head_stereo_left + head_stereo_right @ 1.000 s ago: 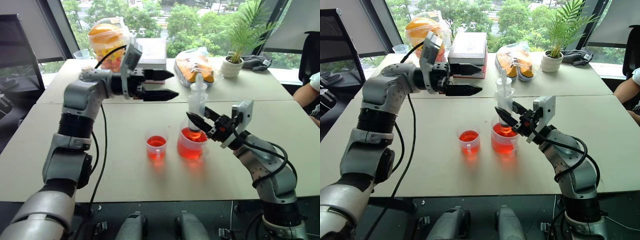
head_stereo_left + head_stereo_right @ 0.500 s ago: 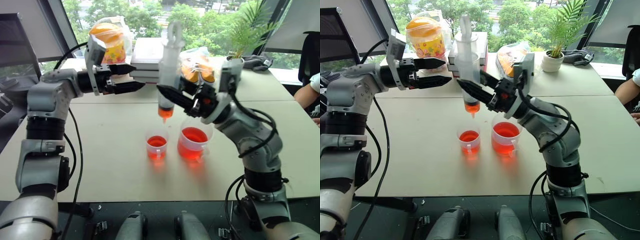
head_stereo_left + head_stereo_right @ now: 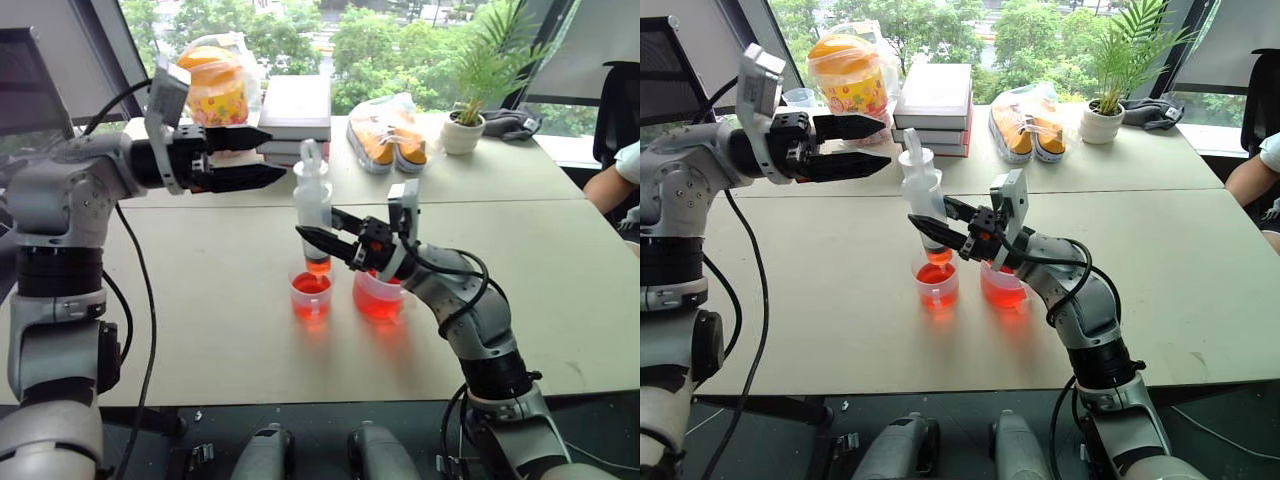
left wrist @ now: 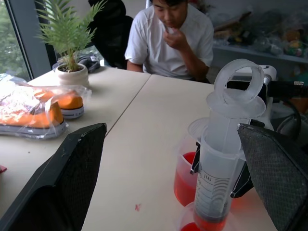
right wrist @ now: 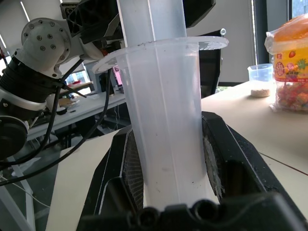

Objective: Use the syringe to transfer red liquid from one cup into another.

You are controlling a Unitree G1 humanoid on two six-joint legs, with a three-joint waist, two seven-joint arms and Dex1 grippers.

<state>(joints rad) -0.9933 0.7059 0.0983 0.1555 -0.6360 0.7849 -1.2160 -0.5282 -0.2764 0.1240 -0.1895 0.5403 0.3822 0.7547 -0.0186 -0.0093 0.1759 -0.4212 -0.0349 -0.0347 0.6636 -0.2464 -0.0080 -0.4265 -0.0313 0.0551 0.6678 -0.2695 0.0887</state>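
your robot's left arm point(image 3: 60, 220) and right arm point(image 3: 470, 320) wear silver-grey shells with ribbed black joint bands. loose black cables loop along both. each wrist carries a pale grey camera block, and each gripper ends in two tapered black fingers with mesh-textured pads.

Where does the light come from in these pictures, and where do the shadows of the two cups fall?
Left eye view: daylight comes through the windows behind the table, so the smaller cup and the beaker throw soft reddish shadows towards the robot. Right wrist view: the syringe is lit from behind and glows pale. Left wrist view: the brightest area is the window side.
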